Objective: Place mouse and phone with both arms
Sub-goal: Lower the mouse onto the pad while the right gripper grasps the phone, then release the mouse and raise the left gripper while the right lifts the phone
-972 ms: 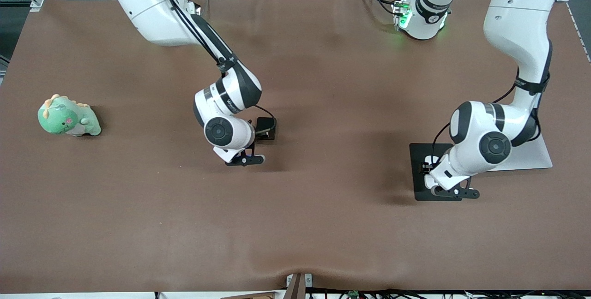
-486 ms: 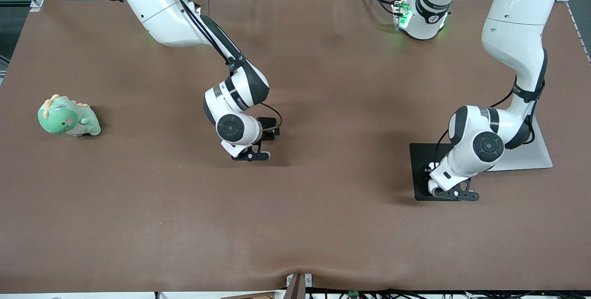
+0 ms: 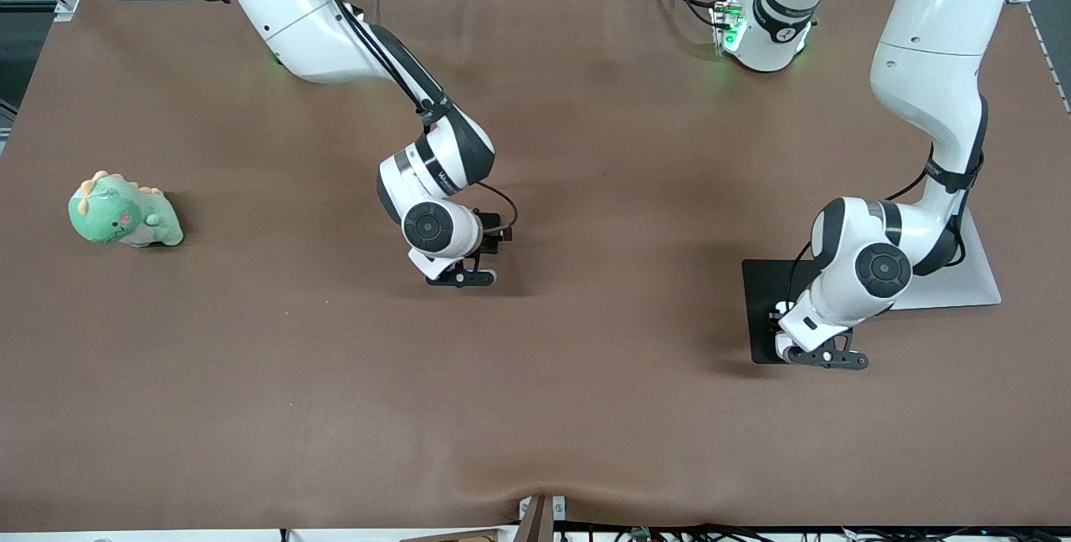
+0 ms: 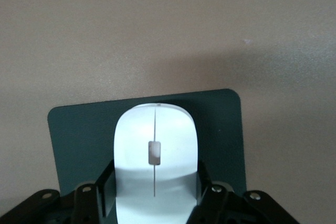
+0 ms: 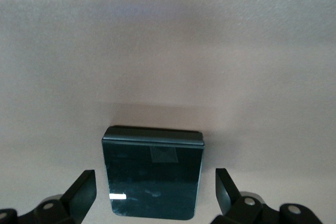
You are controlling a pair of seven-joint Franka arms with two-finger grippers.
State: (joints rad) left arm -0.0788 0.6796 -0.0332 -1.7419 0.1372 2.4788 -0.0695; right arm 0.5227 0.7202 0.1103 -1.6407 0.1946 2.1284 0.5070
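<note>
1. Risk first: the mouse (image 4: 155, 163) sat on the pad (image 4: 79, 135) away from the table's corners at the left arm's end, and the left gripper's (image 4: 155, 203) fingers (image 4: 102, 192) were opening at its sides. If the arm lifted before they spread enough, the mouse would likely drag or tip off the pad.
2. Second risk: the right gripper's (image 5: 156, 195) fingers (image 5: 81, 195) flanked the phone (image 5: 153, 179) without touching it; a skewed descent could nudge the slab askew rather than seat it between them.
3. Left gripper: letting go of the mouse at its sides, low over the pad's edge nearest the front camera.
4. Right gripper: spread wide, empty, hovering over the phone, which lay flat on the table (image 3: 586, 400) near its middle.
</note>
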